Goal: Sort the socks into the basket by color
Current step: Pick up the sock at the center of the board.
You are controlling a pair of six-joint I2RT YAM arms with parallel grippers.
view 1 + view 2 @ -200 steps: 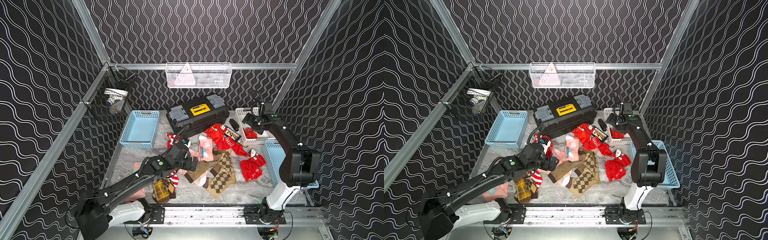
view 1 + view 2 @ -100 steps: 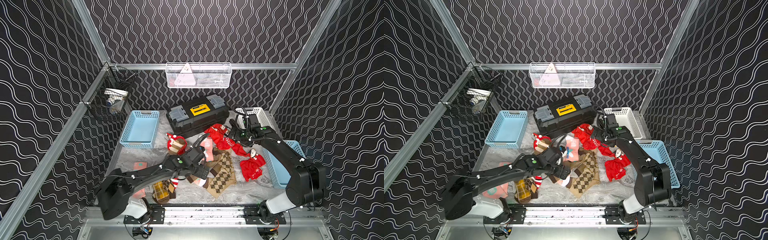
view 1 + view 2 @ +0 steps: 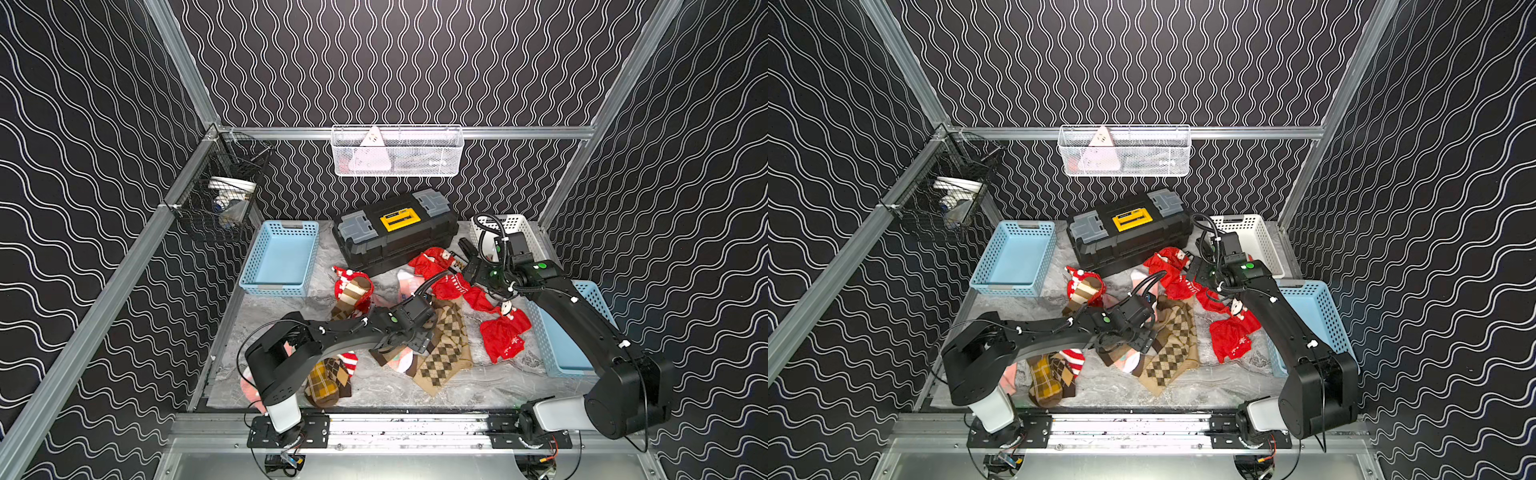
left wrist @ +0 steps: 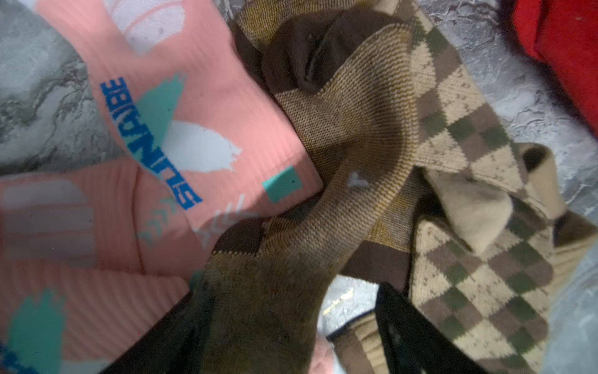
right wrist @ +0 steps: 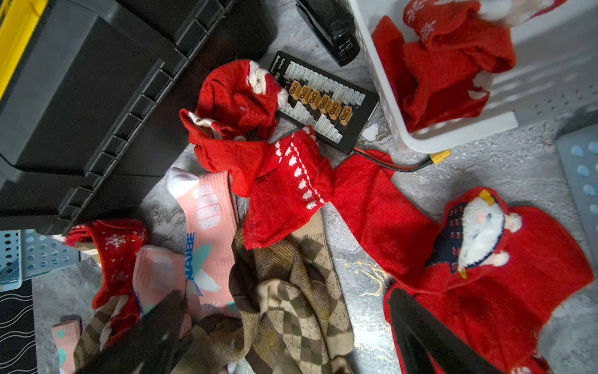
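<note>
Left wrist view: my left gripper (image 4: 288, 291) has its jaws apart, straddling a fold of the brown sock (image 4: 352, 136) in the heap before the toolbox (image 3: 395, 237), not pinching yet. It's light, limp knit, so I'd pinch that fold. Closer to the toolbox, my right gripper (image 5: 284, 296) hangs with jaws spread above the red socks (image 5: 291, 184).

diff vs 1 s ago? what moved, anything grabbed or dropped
Left hand swung from by the red-and-brown sock bundle to the centre pile and now straddles a brown-tan sock, jaws closing, grip not confirmed. Right hand, open and carrying nothing, came back from over the white basket to above the red socks. Toolbox and blue basket unmoved.
</note>
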